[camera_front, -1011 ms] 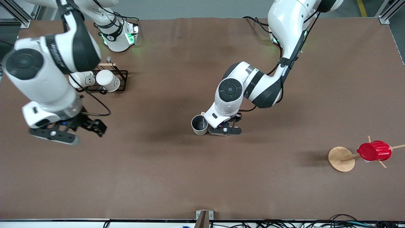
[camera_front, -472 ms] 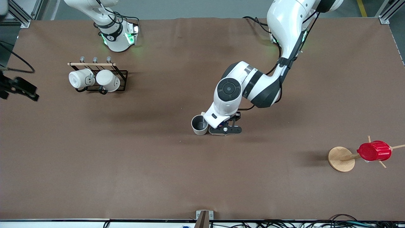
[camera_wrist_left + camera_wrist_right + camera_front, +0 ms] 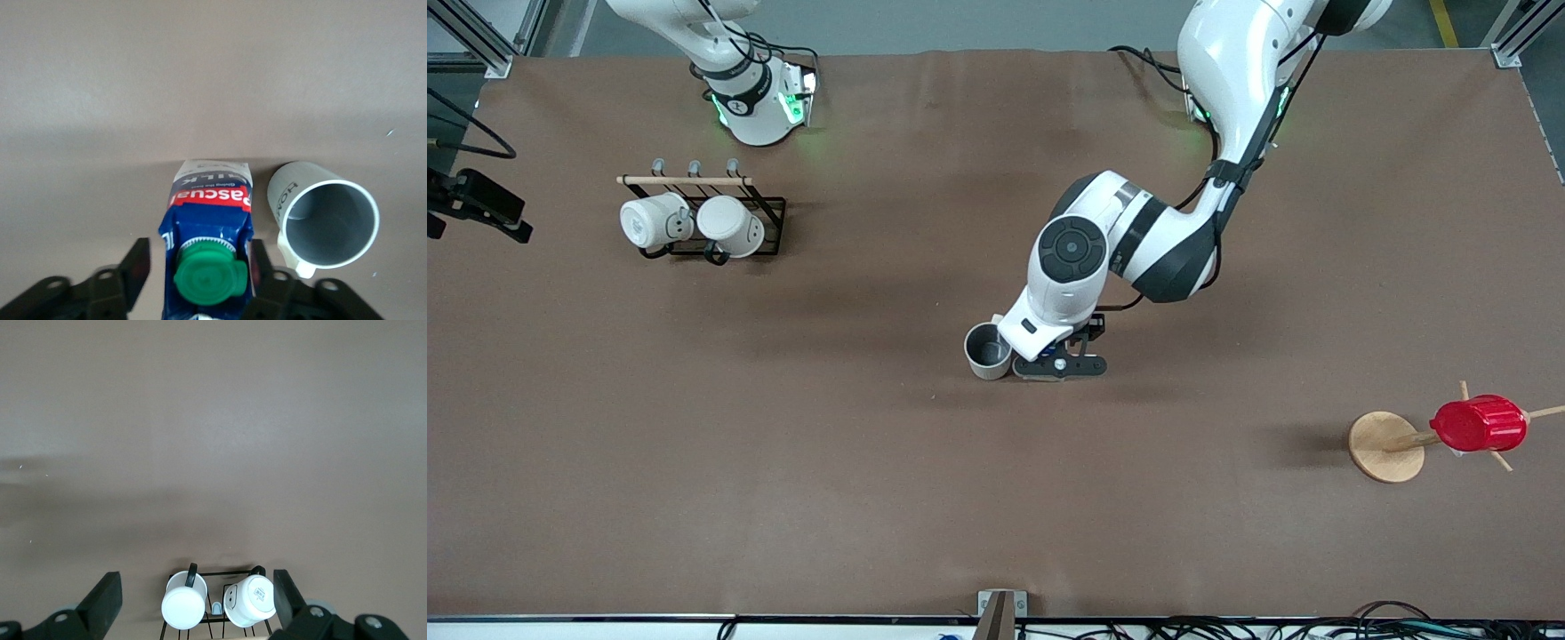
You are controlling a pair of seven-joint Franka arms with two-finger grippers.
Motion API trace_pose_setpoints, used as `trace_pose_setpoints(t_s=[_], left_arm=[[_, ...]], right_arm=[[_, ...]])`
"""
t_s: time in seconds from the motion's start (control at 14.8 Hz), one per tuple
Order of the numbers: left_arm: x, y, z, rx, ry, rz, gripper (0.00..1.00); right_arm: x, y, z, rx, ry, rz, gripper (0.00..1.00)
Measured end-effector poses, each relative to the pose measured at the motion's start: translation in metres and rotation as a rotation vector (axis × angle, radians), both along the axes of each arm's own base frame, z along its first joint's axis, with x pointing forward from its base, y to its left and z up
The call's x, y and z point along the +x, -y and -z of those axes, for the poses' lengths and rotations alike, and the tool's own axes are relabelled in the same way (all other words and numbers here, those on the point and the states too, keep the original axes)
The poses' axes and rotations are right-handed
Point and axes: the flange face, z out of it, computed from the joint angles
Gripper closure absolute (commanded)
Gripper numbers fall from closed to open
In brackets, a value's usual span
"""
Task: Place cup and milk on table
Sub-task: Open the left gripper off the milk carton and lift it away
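Now: right arm pulled away, milk set down

You see the left gripper [image 3: 197, 283] low around the milk [image 3: 210, 230], fingers spread just off its sides, no longer closed on it. The milk stands on the table [image 3: 871, 462] just beside the cup [image 3: 987, 349]. Your right gripper [image 3: 197, 607], open, has withdrawn to the table's edge above the mug rack [image 3: 720, 218].
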Motion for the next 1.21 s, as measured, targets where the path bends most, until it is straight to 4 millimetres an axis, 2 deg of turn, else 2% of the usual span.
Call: trace_pose_setpoints(t_s=[0.2, 0.34, 0.74, 1.01, 1.21], left_arm=[[0.006, -0.005, -0.024, -0.021, 0.030, -0.011, 0.00], [0.015, -0.019, -0.042, -0.032, 0.051, -0.032, 0.00], [0.058, -0.096, -0.094, -0.065, 0.110, -0.139, 0.00], [0.072, -0.149, -0.121, -0.067, 0.133, -0.133, 0.00], [0.071, -0.190, -0.142, -0.071, 0.140, -0.116, 0.00]], right_arm=[[0.000, 0.000, 0.002, 0.000, -0.005, 0.000, 0.00], [0.000, 0.000, 0.002, 0.000, -0.005, 0.000, 0.00], [0.000, -0.001, 0.003, 0.001, -0.003, -0.002, 0.00], [0.001, -0.002, 0.003, 0.001, -0.003, -0.003, 0.00], [0.001, -0.002, 0.003, 0.002, -0.003, -0.004, 0.00]])
